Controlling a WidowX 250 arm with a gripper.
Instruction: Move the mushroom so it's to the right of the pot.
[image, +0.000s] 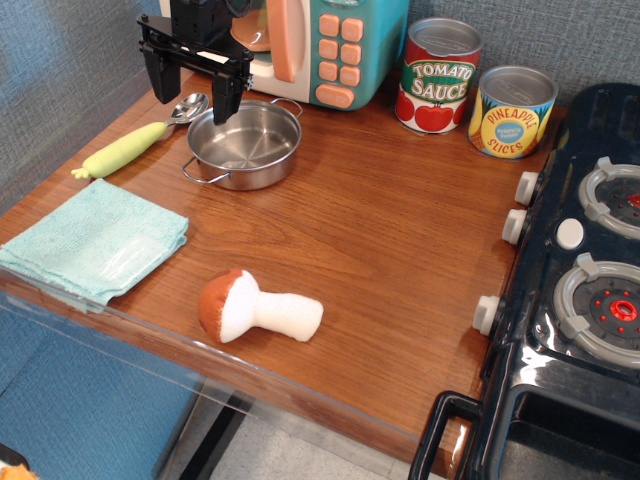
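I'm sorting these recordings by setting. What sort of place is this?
Most likely a toy kitchen set up for robot trials: a wooden counter with a pastel toy microwave, a play stove with knobs, and labelled cans. The robot's tool hangs open behind a small steel pot.

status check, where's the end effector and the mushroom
End effector open, empty, above pot's back-left rim. Mushroom on its side near front edge, untouched. Bare wood right of pot.

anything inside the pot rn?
Nothing visible inside the pot: bare shiny floor and inner wall show. The near rim hides a thin strip of the floor. The gripper, jaws apart, hangs at its back-left edge, not in it. The mushroom lies on the table.
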